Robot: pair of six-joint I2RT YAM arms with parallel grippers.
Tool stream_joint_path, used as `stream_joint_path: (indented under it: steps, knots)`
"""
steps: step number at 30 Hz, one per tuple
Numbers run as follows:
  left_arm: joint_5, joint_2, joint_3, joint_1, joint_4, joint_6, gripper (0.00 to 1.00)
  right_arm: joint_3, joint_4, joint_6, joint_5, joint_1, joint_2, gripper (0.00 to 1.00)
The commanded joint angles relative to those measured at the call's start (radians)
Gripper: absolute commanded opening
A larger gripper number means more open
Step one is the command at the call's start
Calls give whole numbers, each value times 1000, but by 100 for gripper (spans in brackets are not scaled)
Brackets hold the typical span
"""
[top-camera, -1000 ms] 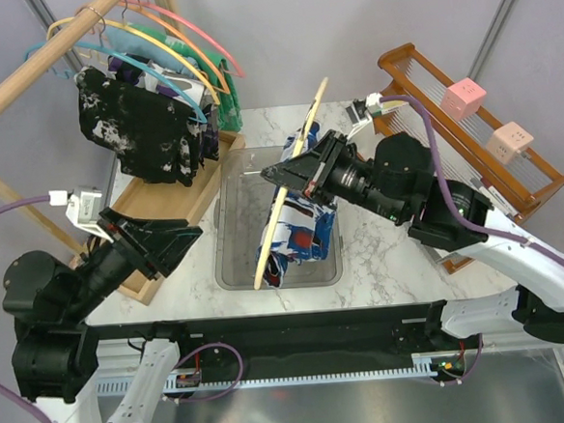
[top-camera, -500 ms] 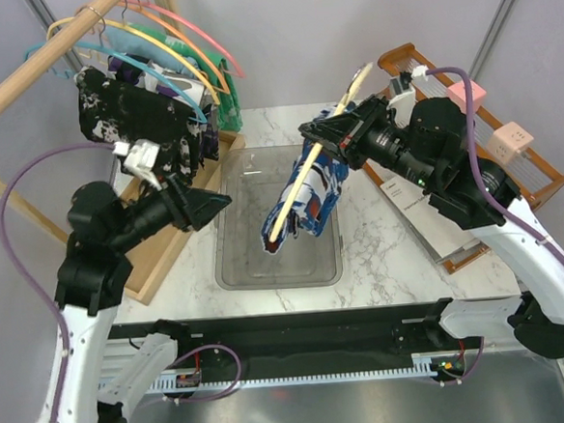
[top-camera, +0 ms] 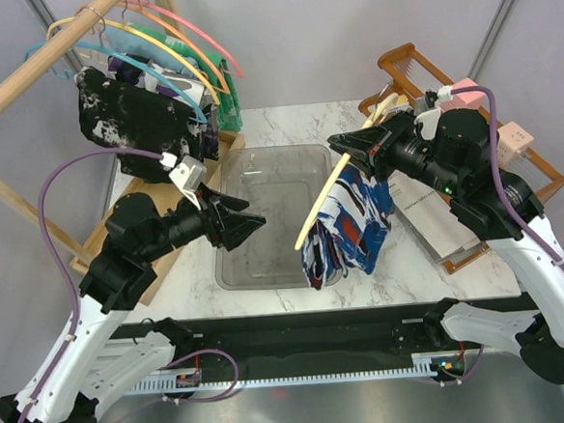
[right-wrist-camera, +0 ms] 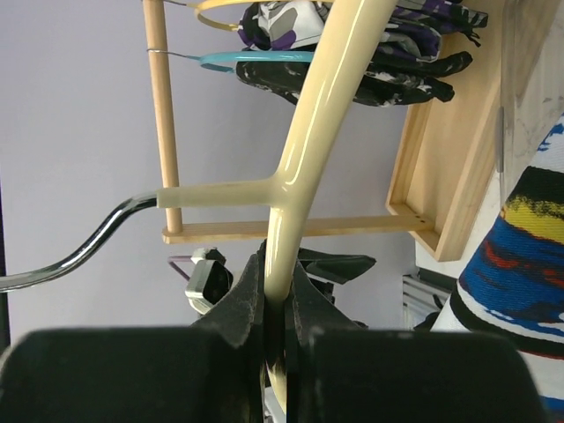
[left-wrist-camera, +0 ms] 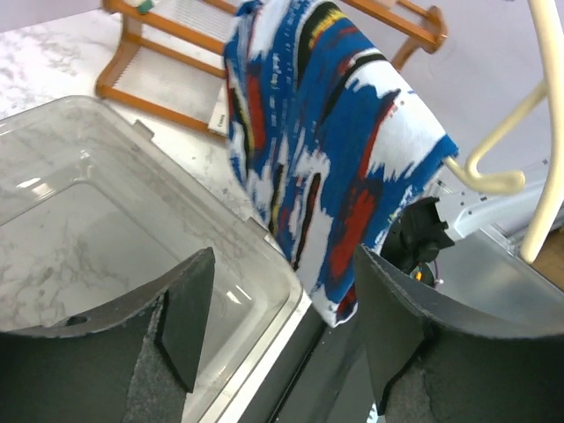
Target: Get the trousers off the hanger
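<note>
The printed trousers [top-camera: 346, 228] hang over the cream hanger [top-camera: 331, 186], held in the air right of the clear bin [top-camera: 228, 239]. My right gripper [top-camera: 352, 148] is shut on the hanger's bar [right-wrist-camera: 304, 132], with its fingers [right-wrist-camera: 247, 295] pinching it close to the hook. The trousers show at the right edge of the right wrist view [right-wrist-camera: 520, 264]. My left gripper [top-camera: 249, 223] is open and empty over the bin, left of the trousers and apart from them. In the left wrist view the trousers [left-wrist-camera: 330, 150] hang ahead between the spread fingers [left-wrist-camera: 189, 308], with the hanger [left-wrist-camera: 546, 132] at the right.
A wooden rack at the back left carries pink, orange and teal hangers [top-camera: 189, 58] and a black speckled garment [top-camera: 136, 125]. A wooden tray [top-camera: 156, 206] lies left of the bin. An orange-brown rack [top-camera: 448, 93] with pink blocks stands at the right.
My right gripper has carried the hanger and trousers right, off the bin. My left gripper has moved right over the bin, toward the trousers.
</note>
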Motion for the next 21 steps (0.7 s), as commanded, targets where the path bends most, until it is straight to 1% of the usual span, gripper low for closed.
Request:
stream_joint_path:
  steps: [1,3,7,11,15,18,21]
  knots:
    - [85,-41,-81,-24,237,41,73,52,180,65,-39,-6,-46,0]
    - [92,-46,-96,-44,267,38,75,41,183,80,-32,-7,-54,0]
    - [122,6,-76,-82,294,35,72,29,191,103,-29,-7,-61,0]
    - [88,43,-50,-166,304,66,71,15,201,105,-6,-6,-77,0]
    - [65,49,-47,-197,300,89,72,-3,246,119,14,-6,-80,0]
    - [40,89,-32,-223,300,96,72,0,267,123,9,-6,-78,0]
    - [2,135,-3,-251,300,102,69,-10,267,129,11,-6,-86,0]
